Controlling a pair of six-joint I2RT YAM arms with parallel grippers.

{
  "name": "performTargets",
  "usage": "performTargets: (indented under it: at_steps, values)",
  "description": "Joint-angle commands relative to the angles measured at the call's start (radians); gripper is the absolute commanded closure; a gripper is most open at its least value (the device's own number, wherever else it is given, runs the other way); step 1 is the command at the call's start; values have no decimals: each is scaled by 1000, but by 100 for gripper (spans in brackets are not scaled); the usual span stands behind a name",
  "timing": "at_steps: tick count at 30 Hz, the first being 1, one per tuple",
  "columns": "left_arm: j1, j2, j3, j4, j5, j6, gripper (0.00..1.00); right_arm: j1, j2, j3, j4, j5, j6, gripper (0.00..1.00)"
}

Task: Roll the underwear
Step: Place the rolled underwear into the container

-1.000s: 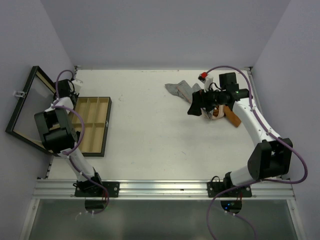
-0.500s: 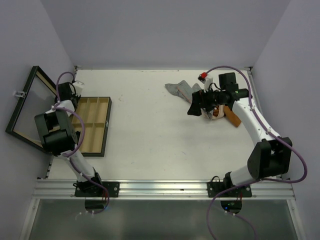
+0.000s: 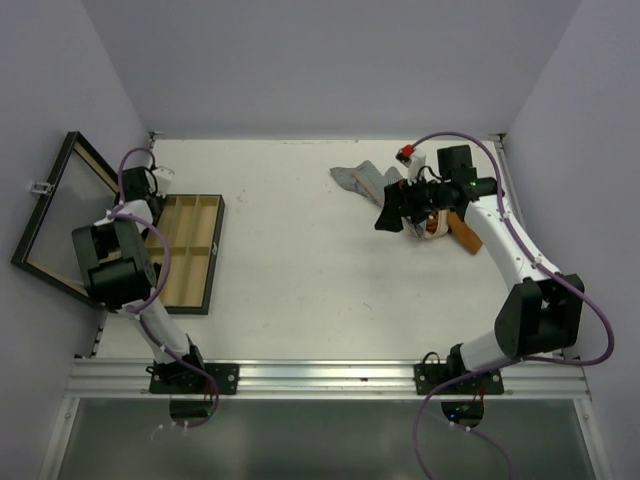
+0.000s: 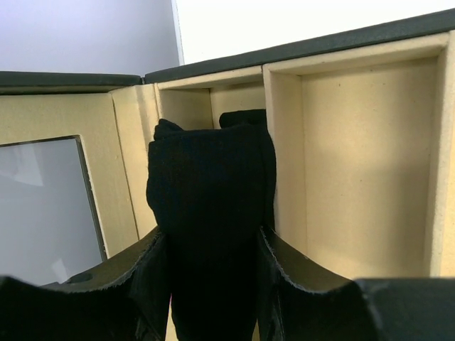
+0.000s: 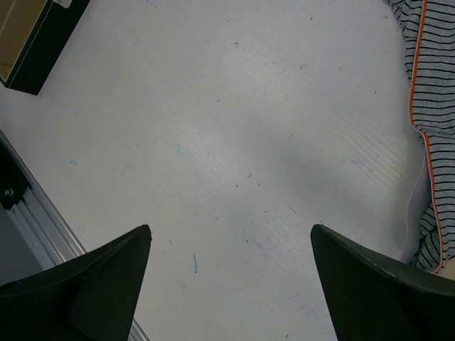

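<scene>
Your left jaws are pinching a black underwear roll (image 4: 210,199), with a finger (image 4: 138,280) pressed in on each flank. In the left wrist view the roll stands upright between them. Its top end sits in front of the narrow end compartment of the wooden box (image 4: 284,156), the one next to the glass lid (image 4: 43,206). I can't tell whether the roll's lower end reaches the compartment floor; it's hidden below the frame.

From the top view, your left arm (image 3: 115,260) reaches to the far-left corner of the box (image 3: 216,255). The lid (image 3: 55,215) is swung open to the left, leaning against the wall. A near-left compartment holds something black; the other compartments that show in that view hold nothing.

Your right jaws are spread wide with nothing between them. They hang over bare surface (image 5: 234,142), and both fingers (image 5: 92,284) are clear of any cloth.

The rest of the underwear lies in a loose pile at the far right of the surface (image 3: 300,250):
- The grey striped piece (image 3: 360,180) is lying loose, not rolled. It is just beyond the right jaws on the far side. In the right wrist view its orange-trimmed edge (image 5: 434,85) runs down the right side of the frame.
- The orange-brown piece (image 3: 463,236) is partly under the right arm (image 3: 505,240).

The pile and the box are well apart, at opposite ends of the surface.
</scene>
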Motion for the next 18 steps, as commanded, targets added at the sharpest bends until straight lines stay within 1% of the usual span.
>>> performTargets:
  at_steps: [1,9,13,18]
  values:
    - [16,37,26,-99,67,-38,100,-1,3,20,-24,-5,10,1]
    - [92,88,150,-264,228,-18,100,-1,14,30,-29,-11,15,1]
    - [117,128,191,-321,269,-12,100,-1,17,36,-35,-10,17,1]
    - [145,161,198,-349,303,-12,100,1,16,33,-35,-7,15,1]
